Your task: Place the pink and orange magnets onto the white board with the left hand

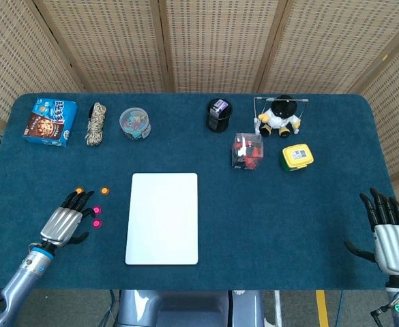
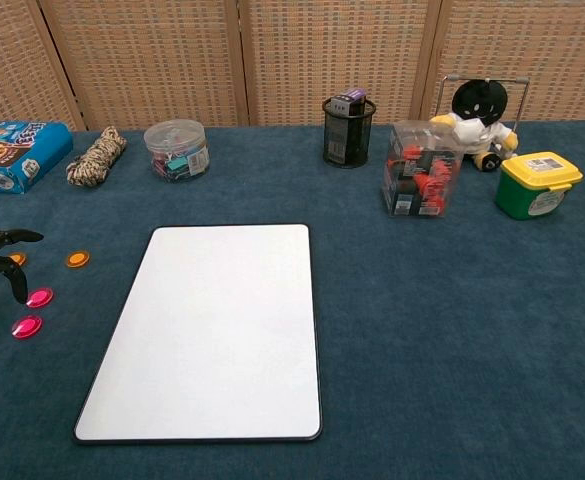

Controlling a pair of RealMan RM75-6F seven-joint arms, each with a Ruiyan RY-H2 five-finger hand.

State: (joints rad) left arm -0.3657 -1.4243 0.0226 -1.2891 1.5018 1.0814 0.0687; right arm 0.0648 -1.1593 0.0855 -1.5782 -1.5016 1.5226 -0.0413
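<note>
The left hand [image 1: 64, 225] reaches in from the table's near left corner, its arm slanting up and to the right, palm down, fingers spread and holding nothing. In the head view its dark fingertips [image 1: 78, 199] lie among the magnets. In the chest view only the fingertips [image 2: 2, 240] show, at the left edge.

Four small round magnets sit on the blue cloth [image 1: 288, 218] around those fingertips. One orange magnet [image 1: 79, 191] is just past the fingertips, partly covered by a finger in the chest view; the other orange one [image 1: 105, 191] lies a little further right, apart from the hand. The two pink magnets [image 1: 97, 210] [image 1: 97, 223] lie just right of the fingers, one behind the other, close to the hand; whether a finger touches the nearer one I cannot tell. All four are flat, glossy discs.

The board [image 1: 162, 218] lies flat to the right of the hand and the magnets, a white rectangle with a thin dark rim and rounded corners, its face bare.

The right hand [image 1: 390, 238] hovers over the table's near right corner, well apart from the board, fingers straight and slightly spread, thumb out, holding nothing. The chest view does not show it.
</note>
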